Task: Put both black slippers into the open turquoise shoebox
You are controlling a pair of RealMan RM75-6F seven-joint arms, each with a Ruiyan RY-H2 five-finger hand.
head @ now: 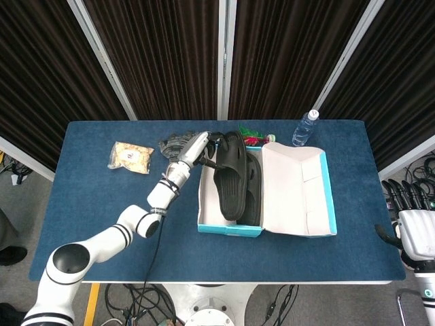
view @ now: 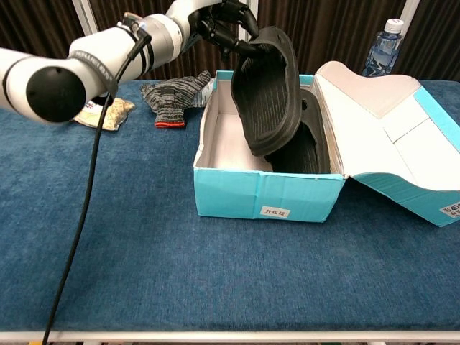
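Note:
The turquoise shoebox (head: 325,204) (view: 266,195) stands open mid-table, its lid folded out to the right. One black slipper (head: 254,193) (view: 305,147) lies inside along the right side. My left hand (head: 204,146) (view: 224,23) grips the second black slipper (head: 230,173) (view: 266,93) by its far end. That slipper hangs tilted, heel down inside the box, leaning over the first one. My right hand (head: 414,221) hangs off the table's right edge, fingers apart, holding nothing.
A grey knit glove (head: 173,142) (view: 172,97) and a snack packet (head: 130,157) (view: 108,111) lie left of the box. A water bottle (head: 304,128) (view: 379,47) stands behind the lid. Something colourful (head: 253,136) lies behind the box.

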